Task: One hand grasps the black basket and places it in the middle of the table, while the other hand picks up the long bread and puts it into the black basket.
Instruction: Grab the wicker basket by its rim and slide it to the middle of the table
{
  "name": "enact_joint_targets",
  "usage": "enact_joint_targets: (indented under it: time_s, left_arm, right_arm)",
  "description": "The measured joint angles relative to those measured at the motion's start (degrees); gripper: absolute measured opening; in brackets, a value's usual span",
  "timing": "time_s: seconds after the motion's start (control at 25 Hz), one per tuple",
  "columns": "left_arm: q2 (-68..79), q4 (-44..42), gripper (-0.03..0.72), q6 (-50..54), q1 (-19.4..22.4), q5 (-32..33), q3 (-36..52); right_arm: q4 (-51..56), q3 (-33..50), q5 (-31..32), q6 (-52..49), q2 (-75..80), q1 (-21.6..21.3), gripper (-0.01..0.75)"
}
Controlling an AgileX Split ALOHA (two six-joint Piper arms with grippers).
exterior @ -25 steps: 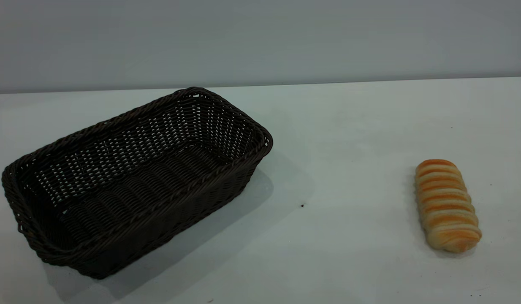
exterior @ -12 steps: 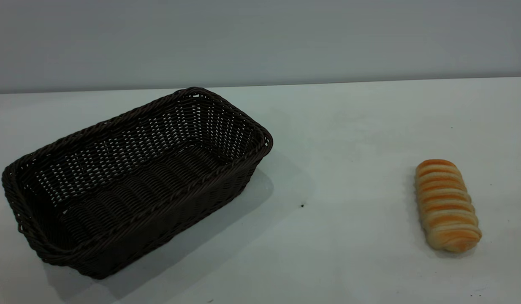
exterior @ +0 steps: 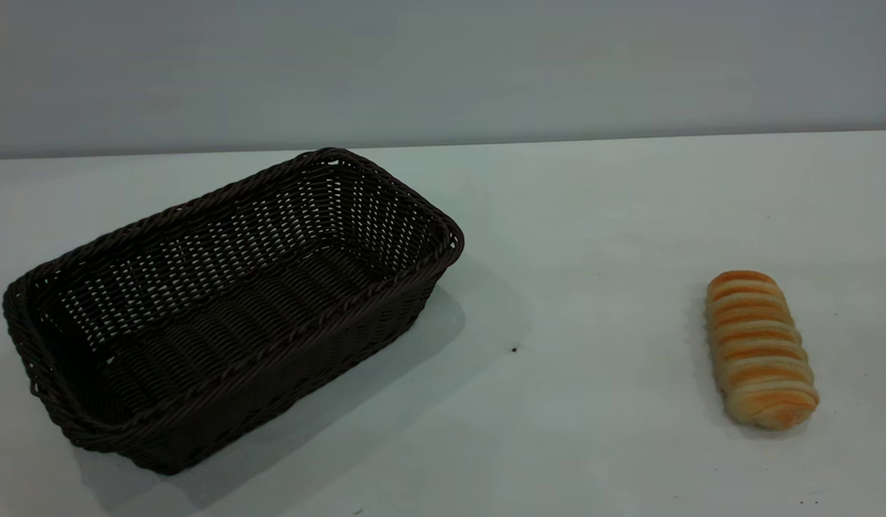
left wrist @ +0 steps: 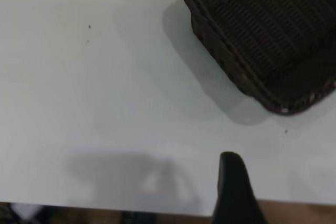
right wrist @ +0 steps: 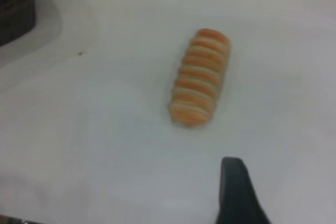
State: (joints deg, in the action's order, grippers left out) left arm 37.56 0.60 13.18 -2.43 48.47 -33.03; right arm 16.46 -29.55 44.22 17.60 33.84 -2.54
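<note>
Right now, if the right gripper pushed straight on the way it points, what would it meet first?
Probably the long bread: one right gripper finger shows at the wrist view's edge, with bare table between it and the bread. Height above the table is unclear.

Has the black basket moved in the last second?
No. The black basket sits at the same spot relative to the dark speck on the table in the exterior view.
</note>
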Motion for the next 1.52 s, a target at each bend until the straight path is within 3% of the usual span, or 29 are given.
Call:
enact_joint_targets:
  time_s: [0.2,0.48,0.72,1.12,1.52]
  left_arm:
    - [15.59,0.15,0.529,5.34,0.00,-7.13,0.00]
    - [35.90,3.77,0.529,8.12,0.00,-19.63,-1.21]
    - [50.06,5.24,0.529,9.89,-0.12,-20.67,-7.81]
    - [59.28,5.70,0.529,15.21,-0.12,-25.23,-8.59]
    - [73.61,8.64,0.529,16.08,-1.96,-36.66,-11.80]
  right_arm:
    - [5.72,0.00,-5.76,6.26,9.06,0.00,0.427]
    - [9.95,0.00,-7.18,10.20,10.61,0.00,0.427]
    - [10.31,0.00,-7.18,10.31,10.61,0.00,0.427]
    - [10.31,0.00,-7.18,10.31,10.61,0.00,0.427]
    - [10.31,0.00,-7.12,10.31,10.61,0.00,0.427]
